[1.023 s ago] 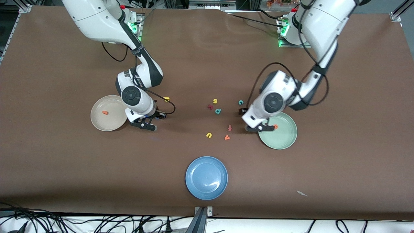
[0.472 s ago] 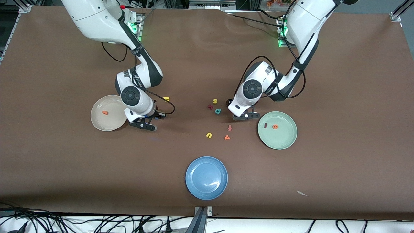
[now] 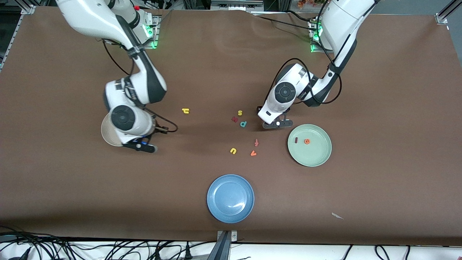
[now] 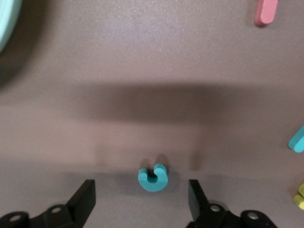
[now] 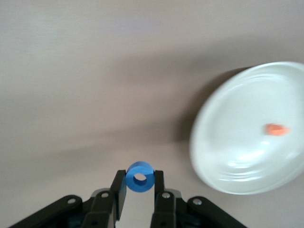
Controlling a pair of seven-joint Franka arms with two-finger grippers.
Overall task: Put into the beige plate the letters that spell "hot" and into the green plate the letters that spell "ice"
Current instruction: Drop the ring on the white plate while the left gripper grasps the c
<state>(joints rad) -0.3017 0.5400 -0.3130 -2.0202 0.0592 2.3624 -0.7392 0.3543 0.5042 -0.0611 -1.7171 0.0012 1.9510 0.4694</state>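
**Q.** What has changed at the left arm's end?

**A.** The left gripper (image 3: 277, 124) has left the green plate (image 3: 317, 159), where the i (image 3: 296, 139) and e (image 3: 306, 141) now lie. It has come down over the c (image 4: 152, 178). The c lies flat on the table near that plate. The fingers (image 4: 85, 194) stand open on either side of it and touch nothing, though they have begun to narrow.

**Q.** And at the right arm's end?

**A.** The right gripper (image 3: 142, 146) is clamped on the o (image 5: 139, 177) and has swung toward the beige plate (image 3: 106, 136). It now hangs at the plate's rim. The t (image 5: 276, 129) already rests inside that plate.

**Q.** What does this mean for the task?

**A.** "Ice" probably needs only the c, so closing on it and carrying it the short way to the green plate should finish that word. "Hot" stands at one letter placed and one in transit. The h (image 3: 186, 111) is untouched on the table, between the beige plate and the loose letters.
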